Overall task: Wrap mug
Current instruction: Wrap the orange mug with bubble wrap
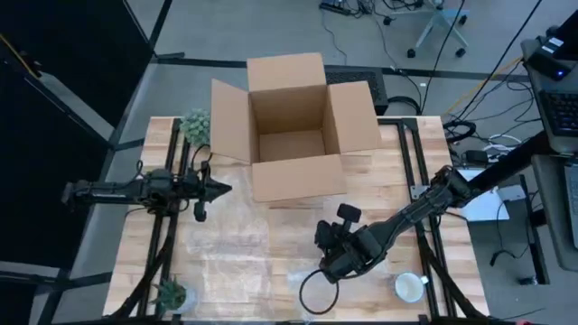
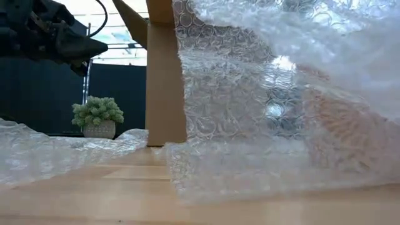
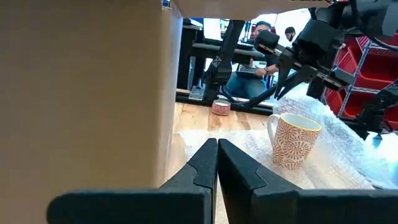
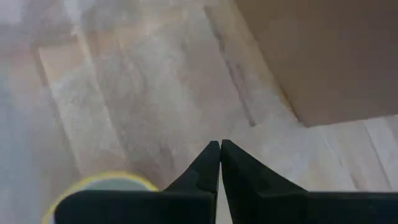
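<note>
A mug (image 3: 295, 142), white with an orange pattern, stands upright on the clear bubble wrap (image 1: 239, 244) at the table's near right. In the high view its open top is in sight. My right gripper (image 3: 281, 87) hangs shut to the mug's left and a little to its far side. The mug's blurred rim (image 4: 99, 180) shows below the gripper's fingers (image 4: 211, 162). The wrap (image 3: 339, 130) is heaped up on the mug's near side and rises high in the low view (image 2: 262, 125). My left gripper (image 1: 221, 188) waits shut at the table's left, above the wrap, pointing toward the mug. My right gripper is shut with its fingers slanting down over the wrap beside the mug. I cannot tell whether a layer of the clear wrap sits between the fingertips. It does not touch the mug.
An open cardboard box (image 1: 293, 126) stands at the table's far middle. Small potted plants sit at the far left (image 1: 195, 125) and the near left (image 1: 170, 293). The mug's open top shows at the near right, a black cable loop (image 1: 316, 291) beside it. People sit beyond the table (image 3: 261, 62).
</note>
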Controlling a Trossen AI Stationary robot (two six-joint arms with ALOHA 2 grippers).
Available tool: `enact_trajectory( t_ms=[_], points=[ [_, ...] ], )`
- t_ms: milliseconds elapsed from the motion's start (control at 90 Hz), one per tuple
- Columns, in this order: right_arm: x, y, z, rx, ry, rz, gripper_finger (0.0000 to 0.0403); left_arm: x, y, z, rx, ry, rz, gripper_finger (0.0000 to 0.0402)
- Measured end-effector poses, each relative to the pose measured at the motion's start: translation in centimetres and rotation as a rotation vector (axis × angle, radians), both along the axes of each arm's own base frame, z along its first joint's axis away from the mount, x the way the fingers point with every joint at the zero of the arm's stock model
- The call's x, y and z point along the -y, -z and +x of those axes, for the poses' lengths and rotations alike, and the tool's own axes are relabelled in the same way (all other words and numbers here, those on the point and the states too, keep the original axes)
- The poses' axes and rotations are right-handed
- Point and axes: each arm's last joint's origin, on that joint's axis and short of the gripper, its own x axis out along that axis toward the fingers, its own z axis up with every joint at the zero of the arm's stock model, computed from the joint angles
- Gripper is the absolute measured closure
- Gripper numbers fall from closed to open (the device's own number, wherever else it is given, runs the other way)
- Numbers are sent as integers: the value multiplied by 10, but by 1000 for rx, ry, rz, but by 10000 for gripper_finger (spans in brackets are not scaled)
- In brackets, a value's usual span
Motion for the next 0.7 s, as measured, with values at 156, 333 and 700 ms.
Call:
enact_trajectory(
  t_ms=[156,333,700],
  points=[
    [-1,-25,-18,53,70,145,399,0,0,0,1,0,0,402],
    [-26,-44,-49,128,113,289,361,0,0,0,0,1,1,402],
    [-93,-33,-87,193,217,503,219,0,0,0,-2,1,1,402]
  ],
)
